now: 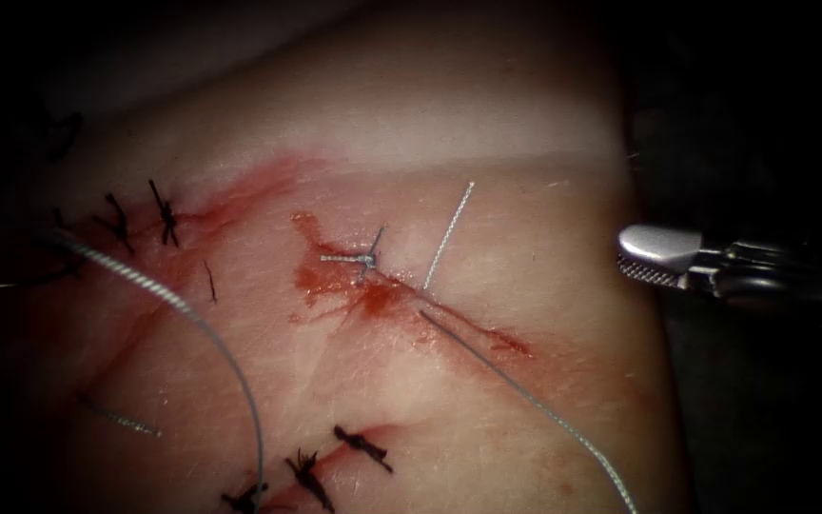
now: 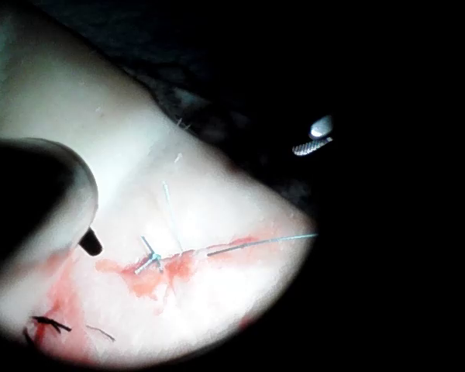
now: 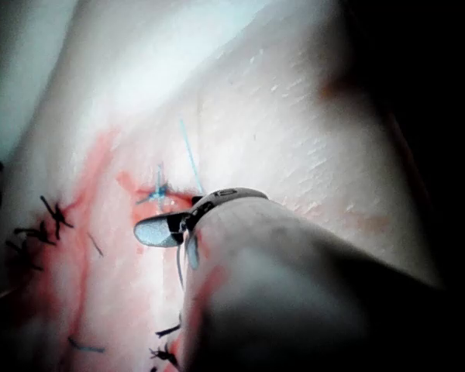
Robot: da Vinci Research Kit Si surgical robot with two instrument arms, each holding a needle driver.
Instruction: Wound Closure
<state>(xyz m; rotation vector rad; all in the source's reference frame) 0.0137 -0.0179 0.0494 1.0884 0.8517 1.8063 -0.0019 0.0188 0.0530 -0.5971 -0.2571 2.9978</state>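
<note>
Tissue [image 1: 487, 124] spans view, cut [image 1: 449, 319] runs diagonally mid-field, red fluid [image 1: 335, 281] around it. Your right claw [image 1: 654, 257] off tissue's right edge, holds nothing; can't tell jaw gap. Thread [image 1: 525, 395] exits cut toward lower right. Knot [image 1: 365, 257] at cut's left end. Needle faintly seen at far left.

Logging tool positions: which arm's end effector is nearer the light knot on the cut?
Right. Its end effector sits off the tissue edge, right of the knot; the left tool's position cannot be told.

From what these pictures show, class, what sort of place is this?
Most likely a bench for suturing practice: a slab of tissue with red fluid, several dark tied stitches, thread and the right tool.
</note>
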